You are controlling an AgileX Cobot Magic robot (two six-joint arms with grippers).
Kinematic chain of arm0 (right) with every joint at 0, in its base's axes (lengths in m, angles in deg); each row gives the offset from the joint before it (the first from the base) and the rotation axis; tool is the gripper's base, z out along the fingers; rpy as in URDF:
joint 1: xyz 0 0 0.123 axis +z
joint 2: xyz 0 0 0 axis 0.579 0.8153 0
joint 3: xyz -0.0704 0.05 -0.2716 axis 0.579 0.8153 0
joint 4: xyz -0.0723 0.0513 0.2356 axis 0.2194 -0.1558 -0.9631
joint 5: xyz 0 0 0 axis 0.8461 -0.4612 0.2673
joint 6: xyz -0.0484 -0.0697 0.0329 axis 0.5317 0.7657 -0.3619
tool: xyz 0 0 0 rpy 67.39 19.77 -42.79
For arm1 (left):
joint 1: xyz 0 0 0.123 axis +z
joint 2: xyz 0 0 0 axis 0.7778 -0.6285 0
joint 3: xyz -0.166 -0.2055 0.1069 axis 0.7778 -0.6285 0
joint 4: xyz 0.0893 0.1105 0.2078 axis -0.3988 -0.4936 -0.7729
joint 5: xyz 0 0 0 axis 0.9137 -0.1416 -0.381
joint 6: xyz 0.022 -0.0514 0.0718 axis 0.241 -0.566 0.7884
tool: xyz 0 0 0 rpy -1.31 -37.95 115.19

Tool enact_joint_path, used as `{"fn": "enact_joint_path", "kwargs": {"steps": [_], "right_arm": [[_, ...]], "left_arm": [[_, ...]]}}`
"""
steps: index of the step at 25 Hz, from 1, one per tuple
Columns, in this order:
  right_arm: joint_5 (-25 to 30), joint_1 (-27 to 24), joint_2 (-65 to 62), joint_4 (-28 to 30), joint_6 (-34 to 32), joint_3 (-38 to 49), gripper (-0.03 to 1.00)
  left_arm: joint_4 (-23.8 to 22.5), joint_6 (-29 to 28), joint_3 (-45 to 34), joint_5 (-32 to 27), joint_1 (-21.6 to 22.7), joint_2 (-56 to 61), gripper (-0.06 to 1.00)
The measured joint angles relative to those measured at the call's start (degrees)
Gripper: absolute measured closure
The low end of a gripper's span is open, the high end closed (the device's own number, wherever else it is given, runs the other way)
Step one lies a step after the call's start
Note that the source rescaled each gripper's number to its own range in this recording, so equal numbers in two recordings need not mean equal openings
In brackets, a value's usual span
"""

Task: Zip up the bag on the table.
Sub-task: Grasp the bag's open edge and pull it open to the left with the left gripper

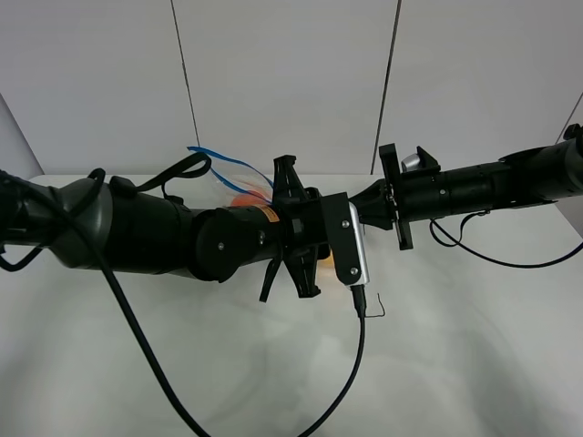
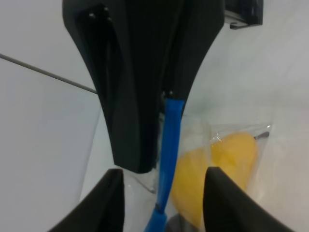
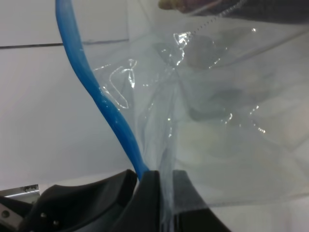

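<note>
The bag [image 1: 230, 173] is clear plastic with a blue zipper strip [image 1: 208, 153]. It rises behind my left arm, with the orange [image 1: 244, 200] showing inside. The rest is hidden under the arms. In the right wrist view my right gripper [image 3: 152, 181] is shut on the blue strip [image 3: 96, 96] and the clear film [image 3: 217, 121]. In the left wrist view my left gripper [image 2: 164, 181] is open and straddles the strip [image 2: 170, 145]. The black fingers [image 2: 140, 82] of the other gripper pinch it just beyond, and the yellow pear [image 2: 227, 164] lies in the bag. Both grippers, left [image 1: 296, 228] and right [image 1: 369, 202], meet mid-table.
The white table [image 1: 455, 355] spreads in front of the arms, with a thin black mark [image 1: 378, 309]. A black cable [image 1: 360, 364] hangs from the silver wrist camera [image 1: 355, 246] toward the front edge. Grey wall panels [image 1: 291, 73] stand close behind the table.
</note>
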Motion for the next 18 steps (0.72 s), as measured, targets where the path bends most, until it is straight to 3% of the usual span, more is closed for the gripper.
{"fn": "enact_joint_path", "kwargs": {"steps": [6, 12, 18], "right_arm": [[0.0, 0.0, 0.0, 0.0, 0.0, 0.0, 0.97], [-0.03, 0.0, 0.0, -0.35, 0.0, 0.0, 0.97], [-0.03, 0.0, 0.0, -0.6, 0.0, 0.0, 0.97]], "left_arm": [[0.0, 0.0, 0.0, 2.64, 0.0, 0.0, 0.46], [0.0, 0.0, -0.06, 2.67, -0.01, 0.0, 0.65], [0.05, 0.0, -0.06, 2.51, -0.01, 0.0, 0.69]]}}
